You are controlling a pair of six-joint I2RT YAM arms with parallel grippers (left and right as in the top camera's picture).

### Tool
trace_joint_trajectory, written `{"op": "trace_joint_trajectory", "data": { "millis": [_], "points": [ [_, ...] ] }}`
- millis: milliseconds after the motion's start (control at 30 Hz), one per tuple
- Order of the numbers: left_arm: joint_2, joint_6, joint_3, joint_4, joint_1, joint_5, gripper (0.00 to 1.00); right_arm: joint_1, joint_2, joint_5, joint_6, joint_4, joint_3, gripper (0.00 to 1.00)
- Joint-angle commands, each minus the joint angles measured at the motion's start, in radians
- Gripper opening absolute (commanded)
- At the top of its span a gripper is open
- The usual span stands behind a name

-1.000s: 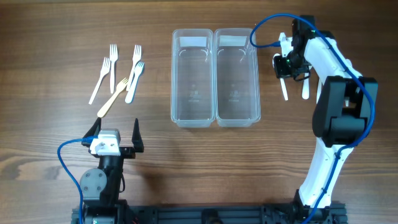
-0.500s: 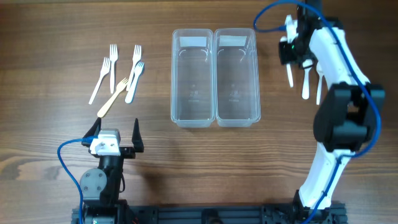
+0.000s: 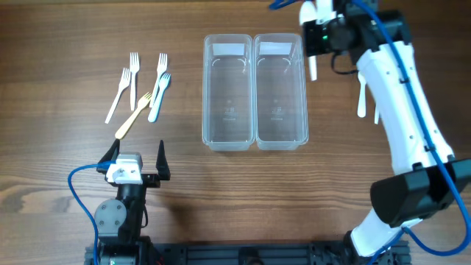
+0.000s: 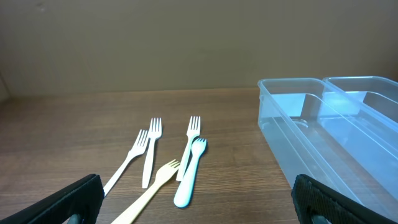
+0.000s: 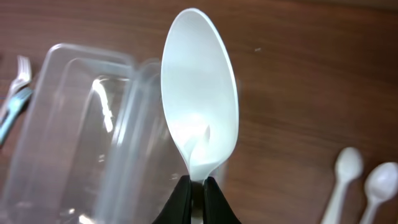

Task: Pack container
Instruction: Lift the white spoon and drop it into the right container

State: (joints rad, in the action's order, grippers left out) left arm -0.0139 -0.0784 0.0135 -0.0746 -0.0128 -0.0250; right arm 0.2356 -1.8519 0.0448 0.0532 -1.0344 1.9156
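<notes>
A glossy white plastic spoon (image 5: 200, 93), pinched at its handle by the right gripper (image 5: 198, 194), hangs by the clear right-hand container's (image 3: 280, 103) far corner; left gripper (image 3: 136, 156) spread, resting.

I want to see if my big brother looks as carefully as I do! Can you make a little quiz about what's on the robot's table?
1. True or false: the two clear rectangular plastic containers have nothing in them.
2. What is in the right gripper? A) a white plastic spoon B) a light blue fork C) nothing at all
3. Count: how many plastic forks lie on the table to the left of the containers in the overhead view?

Key: 1 true; 2 A; 3 five (three white, one cream, one light blue).
</notes>
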Motion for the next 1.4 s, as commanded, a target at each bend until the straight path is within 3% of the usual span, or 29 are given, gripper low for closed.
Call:
{"op": "trace_joint_trajectory", "data": {
  "millis": [0,567,633,667,700,933,1200,1367],
  "points": [
    [0.006,-0.022,-0.007,0.000,0.006,-0.012,1.00,0.060,-0.029,0.017,0.089,0.006,-0.014,0.04],
    [0.006,-0.022,-0.007,0.000,0.006,-0.012,1.00,0.119,-0.239,0.016,0.115,0.041,-0.079,0.06],
    [0.006,-0.022,-0.007,0.000,0.006,-0.012,1.00,0.119,-0.239,0.016,0.114,0.044,-0.079,0.16],
    [0.006,-0.022,-0.007,0.000,0.006,-0.012,1.00,0.119,-0.239,0.016,0.114,0.043,-0.079,0.29],
    [0.006,-0.022,-0.007,0.000,0.006,-0.012,1.00,0.119,-0.239,0.016,0.113,0.042,-0.078,0.35],
    [0.006,-0.022,-0.007,0.000,0.006,-0.012,1.00,0.096,-0.165,-0.033,0.106,0.036,-0.021,0.41],
    [0.006,-0.022,-0.007,0.000,0.006,-0.012,1.00,-0.097,-0.007,-0.227,0.127,-0.080,-0.001,0.43],
    [0.006,-0.022,-0.007,0.000,0.006,-0.012,1.00,-0.253,-0.012,-0.224,0.046,-0.137,-0.019,0.41]
  ]
}}
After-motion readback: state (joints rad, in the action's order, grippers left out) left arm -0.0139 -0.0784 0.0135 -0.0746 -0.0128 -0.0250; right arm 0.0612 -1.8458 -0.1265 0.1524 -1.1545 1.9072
